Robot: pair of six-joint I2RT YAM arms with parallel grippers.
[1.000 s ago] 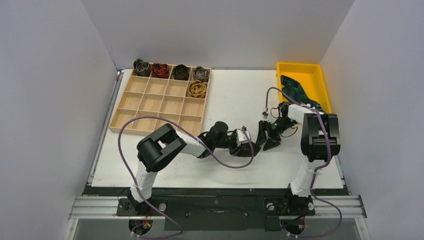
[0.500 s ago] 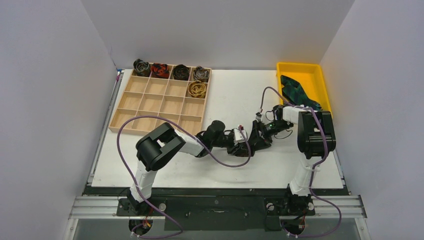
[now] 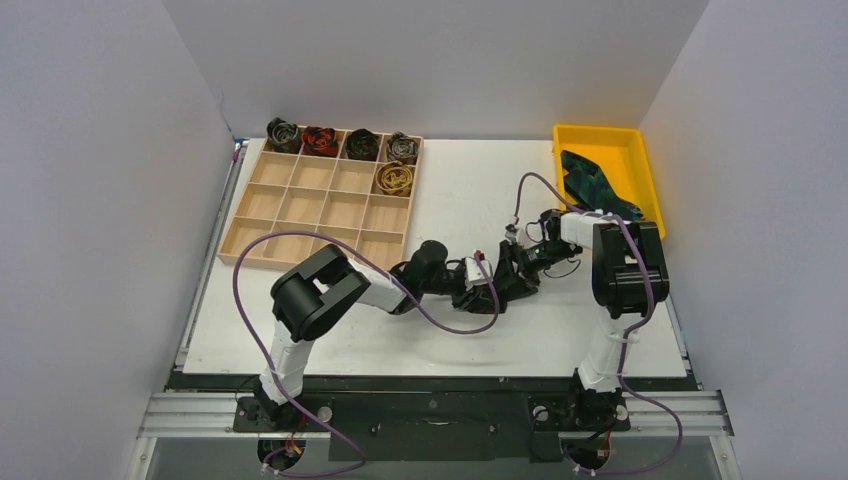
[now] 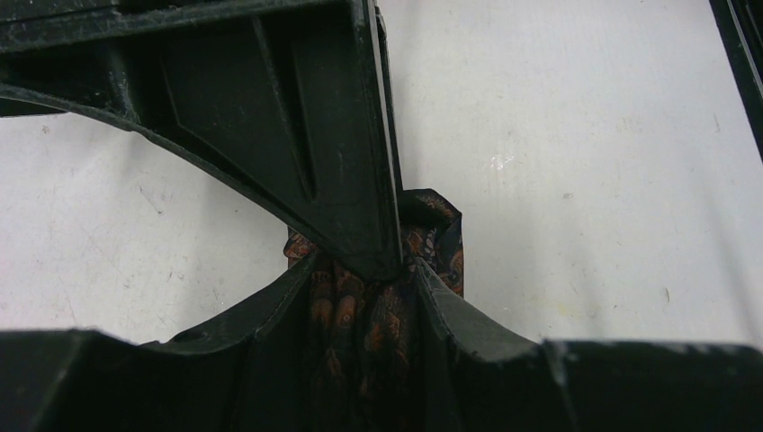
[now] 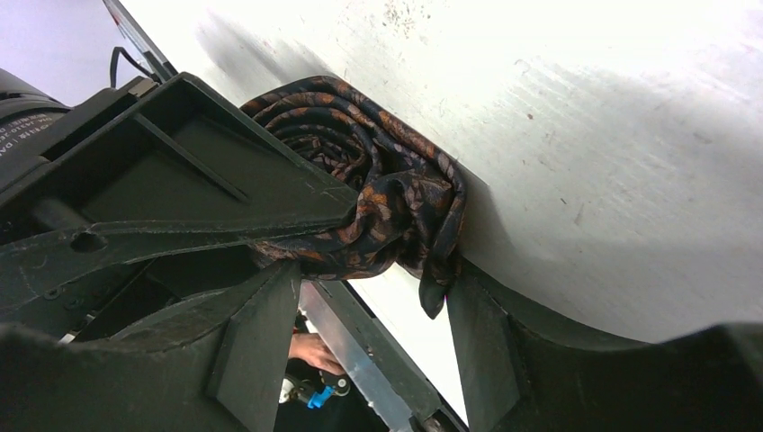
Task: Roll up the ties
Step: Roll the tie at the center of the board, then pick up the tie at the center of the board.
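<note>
A dark brown-black patterned tie point(image 5: 378, 189) is wound into a coil at mid-table. My left gripper point(image 3: 487, 288) is shut on it; the coil fills the gap between its fingertips in the left wrist view point(image 4: 364, 297). My right gripper point(image 3: 518, 272) faces it from the right, open, with its fingertips point(image 5: 463, 297) at the coil's sides and the tie's loose end hanging between them. In the top view the two grippers hide the coil. A green-blue tie point(image 3: 590, 180) lies flat in the yellow bin point(image 3: 600, 131).
A wooden compartment tray point(image 3: 300, 205) at the back left holds several rolled ties, among them red point(image 3: 320, 140) and gold point(image 3: 394, 179). Purple cables loop over the table by both arms. A person's hand point(image 5: 315, 351) shows beyond the table's edge.
My right gripper has moved slightly left, closer to the left gripper at the coil. The left gripper has stayed in place with the tie.
</note>
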